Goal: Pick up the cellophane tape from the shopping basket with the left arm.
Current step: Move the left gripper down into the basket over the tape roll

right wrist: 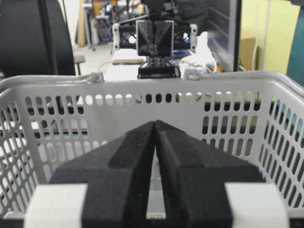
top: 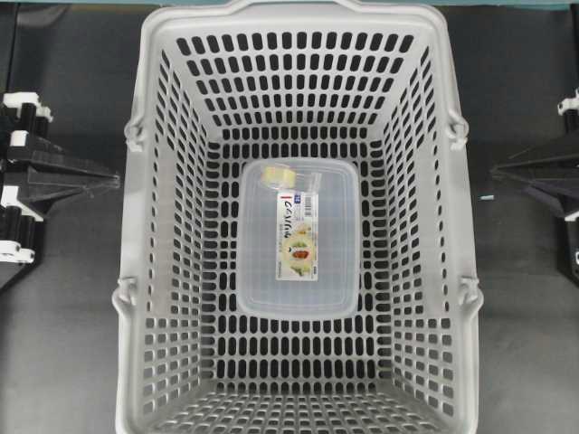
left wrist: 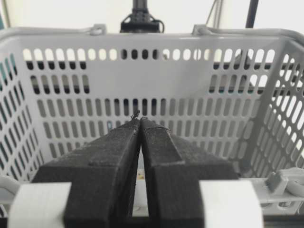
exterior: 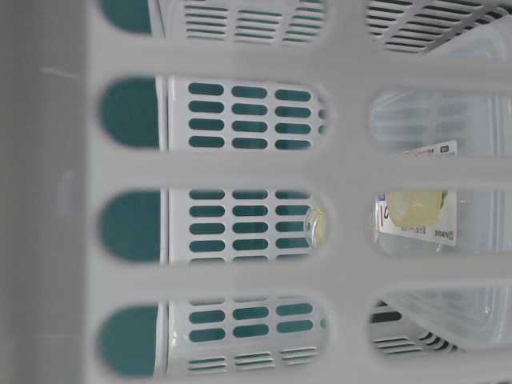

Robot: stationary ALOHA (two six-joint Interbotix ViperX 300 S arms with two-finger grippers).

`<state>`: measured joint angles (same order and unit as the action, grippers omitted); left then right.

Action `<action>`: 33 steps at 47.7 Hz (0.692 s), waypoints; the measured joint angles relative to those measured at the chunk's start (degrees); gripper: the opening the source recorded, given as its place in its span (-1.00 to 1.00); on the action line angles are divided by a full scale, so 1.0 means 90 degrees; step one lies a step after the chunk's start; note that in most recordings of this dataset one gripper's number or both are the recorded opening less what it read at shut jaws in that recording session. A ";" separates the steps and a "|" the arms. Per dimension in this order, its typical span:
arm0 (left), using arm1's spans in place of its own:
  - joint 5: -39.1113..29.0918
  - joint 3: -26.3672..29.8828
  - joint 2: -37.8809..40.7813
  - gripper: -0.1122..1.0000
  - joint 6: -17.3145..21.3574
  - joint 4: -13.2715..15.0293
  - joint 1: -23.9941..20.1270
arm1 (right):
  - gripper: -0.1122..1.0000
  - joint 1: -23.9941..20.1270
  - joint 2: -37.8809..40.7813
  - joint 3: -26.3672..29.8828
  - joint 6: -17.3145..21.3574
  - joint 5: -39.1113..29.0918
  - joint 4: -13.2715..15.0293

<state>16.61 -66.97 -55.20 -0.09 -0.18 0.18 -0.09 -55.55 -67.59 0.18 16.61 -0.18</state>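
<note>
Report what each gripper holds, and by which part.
Nothing: the left gripper and right gripper are shut and empty outside the basket.

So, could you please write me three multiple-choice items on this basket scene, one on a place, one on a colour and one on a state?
1. Where does the cellophane tape lie?
A. on the clear box's far end
B. on the table outside the basket
C. between the left fingers

2. What colour is the shopping basket?
A. red
B. light grey
C. dark blue

3. How does the left gripper stand?
A. shut, outside the basket
B. wide open over the box
C. shut on the tape

Key: 1 A, the overhead view shows the roll on the clear box; 2 B, every view shows pale grey walls; 3 A, its fingers meet, empty, short of the rim.
</note>
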 measured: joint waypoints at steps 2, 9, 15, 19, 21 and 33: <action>-0.0039 0.0020 0.0000 -0.73 -0.0020 -0.0020 0.0000 | -0.75 0.0000 0.0010 -0.0010 -0.0010 0.0010 0.0000; -0.1523 0.0967 0.0283 -0.80 -0.0410 -0.0215 0.0029 | -0.81 0.0000 -0.0029 0.0000 0.0000 -0.0332 -0.0010; -0.3066 0.1855 0.0762 -0.80 -0.0488 -0.0234 0.0127 | -0.81 -0.0068 -0.0107 0.0098 0.0020 -0.0811 -0.0010; -0.3750 0.2412 0.1143 -0.80 -0.0508 -0.0244 0.0215 | -0.81 -0.0098 -0.0166 0.0176 0.0020 -0.1006 -0.0010; -0.4102 0.2715 0.1396 -0.80 -0.0527 -0.0234 0.0244 | -0.81 -0.0098 -0.0195 0.0195 0.0029 -0.1084 -0.0010; -0.5410 0.4287 0.3145 -0.80 -0.0479 -0.0234 0.0313 | -0.76 -0.0107 -0.0293 0.0225 -0.0010 -0.1230 -0.0010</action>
<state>-32.08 -28.39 -26.89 -4.39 -2.29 2.99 -1.05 -58.18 -65.57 0.09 5.54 -0.26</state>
